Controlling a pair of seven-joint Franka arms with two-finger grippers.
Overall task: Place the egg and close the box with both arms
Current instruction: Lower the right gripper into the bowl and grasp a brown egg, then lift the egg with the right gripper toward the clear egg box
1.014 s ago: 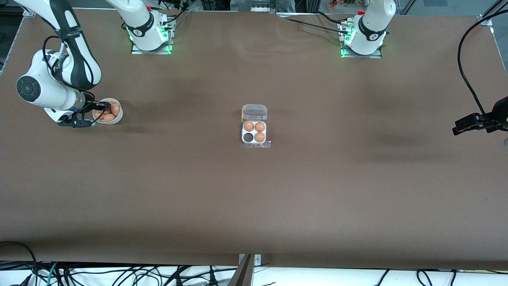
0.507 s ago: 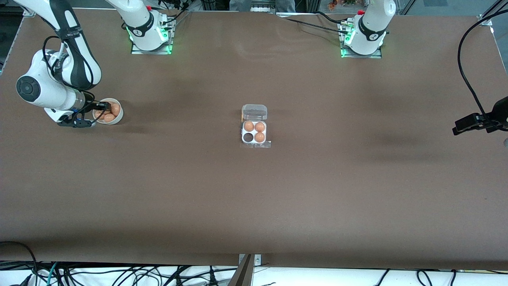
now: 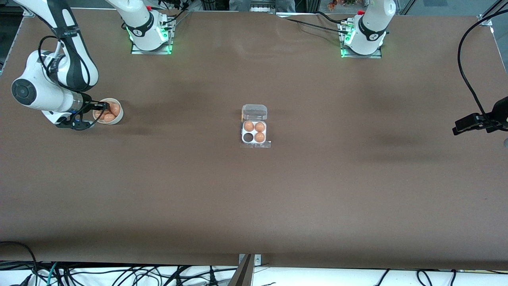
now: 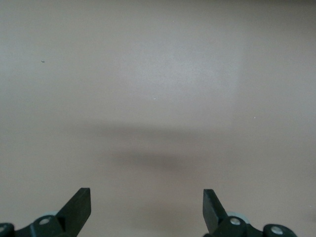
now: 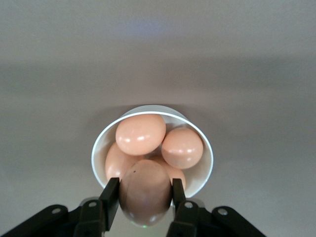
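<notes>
Orange-brown and smooth, the egg point(image 5: 145, 190) is pinched between the closed jaws of the right gripper point(image 3: 106, 106), just over the round white bowl point(image 3: 119, 116) of other eggs point(image 5: 140, 134) at the right arm's end of the brown counter point(image 3: 254, 198). At the counter's middle the clear-plastic box point(image 3: 254, 132) sits with its lid point(image 3: 254, 112) swung open, three cups filled and one cup point(image 3: 248, 137) bare. Waiting over bare counter at its own end, the left gripper point(image 4: 147, 203) has its jaws spread wide, holding nothing.
</notes>
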